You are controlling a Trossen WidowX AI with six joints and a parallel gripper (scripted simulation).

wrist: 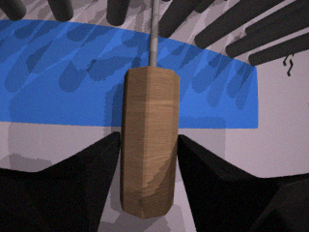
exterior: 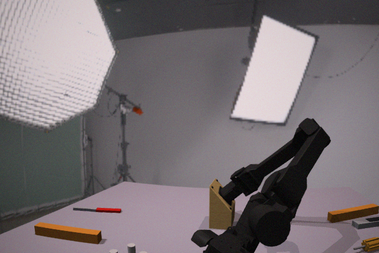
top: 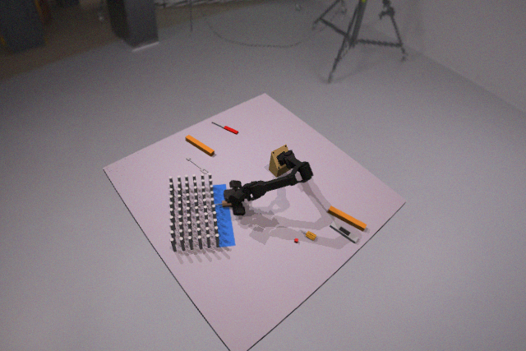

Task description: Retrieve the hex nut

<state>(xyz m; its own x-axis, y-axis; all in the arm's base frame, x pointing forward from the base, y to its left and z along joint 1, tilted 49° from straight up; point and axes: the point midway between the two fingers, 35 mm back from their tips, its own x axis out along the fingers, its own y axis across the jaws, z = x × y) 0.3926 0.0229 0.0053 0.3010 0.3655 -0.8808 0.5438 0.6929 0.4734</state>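
Observation:
My gripper is shut on the wooden handle of a tool, over the front edge of the blue taped strip. The tool's thin grey shaft reaches forward over the strip and in between the standing spacers. The spacers are dark posts with white tops, standing in rows. The shaft's far end is out of the wrist view and too small to make out in the top view. I cannot make out the hex nut in any view. The exterior view shows only a few spacer tops.
Orange bars lie on either side of the arm's wooden base block. A red-handled tool, a thin metal tool, a yellow screwdriver, a grey tool and a red cube lie around.

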